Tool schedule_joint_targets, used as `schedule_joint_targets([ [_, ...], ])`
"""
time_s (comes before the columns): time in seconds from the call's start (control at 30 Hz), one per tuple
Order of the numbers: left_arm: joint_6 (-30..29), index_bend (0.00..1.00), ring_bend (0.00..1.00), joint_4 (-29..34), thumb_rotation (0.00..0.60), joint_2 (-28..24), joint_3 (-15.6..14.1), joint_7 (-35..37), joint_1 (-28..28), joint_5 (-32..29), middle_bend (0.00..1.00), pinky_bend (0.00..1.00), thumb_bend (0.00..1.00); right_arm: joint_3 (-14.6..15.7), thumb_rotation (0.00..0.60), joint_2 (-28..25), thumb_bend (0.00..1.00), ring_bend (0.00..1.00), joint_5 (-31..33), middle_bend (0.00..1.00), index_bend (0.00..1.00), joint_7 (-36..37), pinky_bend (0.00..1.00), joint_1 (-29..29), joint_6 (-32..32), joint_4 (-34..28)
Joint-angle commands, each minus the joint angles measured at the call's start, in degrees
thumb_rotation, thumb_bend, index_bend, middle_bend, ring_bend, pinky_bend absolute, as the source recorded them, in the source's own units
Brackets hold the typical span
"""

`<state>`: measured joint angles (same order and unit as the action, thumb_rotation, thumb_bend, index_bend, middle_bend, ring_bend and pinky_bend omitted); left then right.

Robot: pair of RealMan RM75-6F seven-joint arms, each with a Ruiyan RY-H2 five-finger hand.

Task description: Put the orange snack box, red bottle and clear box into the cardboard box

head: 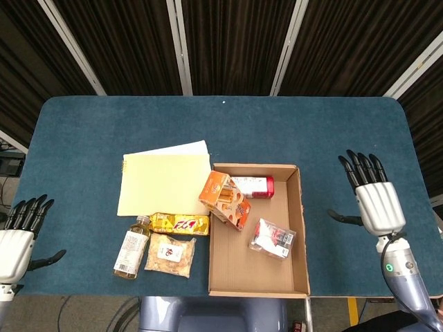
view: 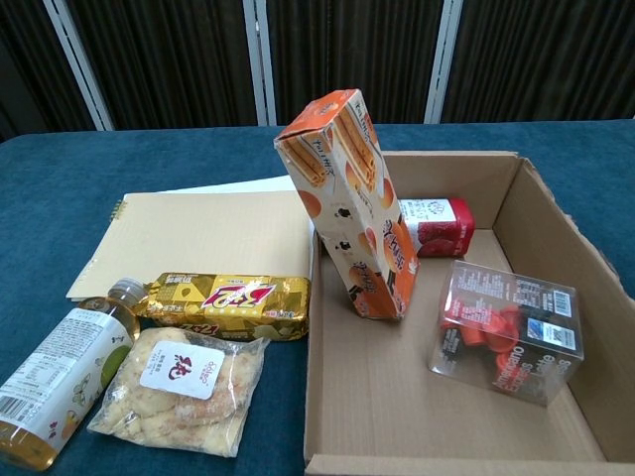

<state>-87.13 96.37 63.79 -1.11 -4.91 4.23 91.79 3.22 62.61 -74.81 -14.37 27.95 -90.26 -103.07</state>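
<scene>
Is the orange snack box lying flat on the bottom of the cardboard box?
No, the orange snack box stands tilted against the left wall of the cardboard box.

Right hand (head: 374, 200): pale grey-white moulded shell over the back, black fingers and a black thumb.
Right wrist and forearm (head: 403, 274): glossy silver-blue rounded casing with one small green light (lit).
Left hand (head: 15, 238): same white shell, black fingers and thumb, cut off by the frame edge.
</scene>
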Motion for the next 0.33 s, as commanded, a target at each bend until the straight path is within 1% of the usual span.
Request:
schedule_joint_targets([
  [0.03,0.8,0.0,0.0,0.0,0.534,0.1,0.1,-0.2,0.3,-0.6,0.0,0.0,0.02,1.6,0.6,4.6,0.0,0.0,-1.8,0.0,0.0,-1.5,0.0,-5.3,-4.9,2.4],
  [0.13,1.2,0.0,0.0,-0.1,0.535,0.2,0.2,-0.3,0.5,-0.7,0.0,0.0,0.02,2.7,0.6,6.2,0.0,0.0,-2.6,0.0,0.0,-2.5,0.0,-7.8,-6.2,4.2],
  [0.27,1.2,0.0,0.0,-0.1,0.535,0.1,0.2,-0.3,0.4,-0.9,0.0,0.0,0.02,2.4,0.6,7.6,0.0,0.0,-2.7,0.0,0.0,0.0,0.0,-10.0,-6.9,6.2],
  [0.33,1.0,0.0,0.0,-0.3,0.534,0.2,0.3,-0.4,0.4,-0.9,0.0,0.0,0.02,2.4,0.6,7.3,0.0,0.0,-3.1,0.0,0.0,0.7,0.0,-10.3,-6.3,6.5],
])
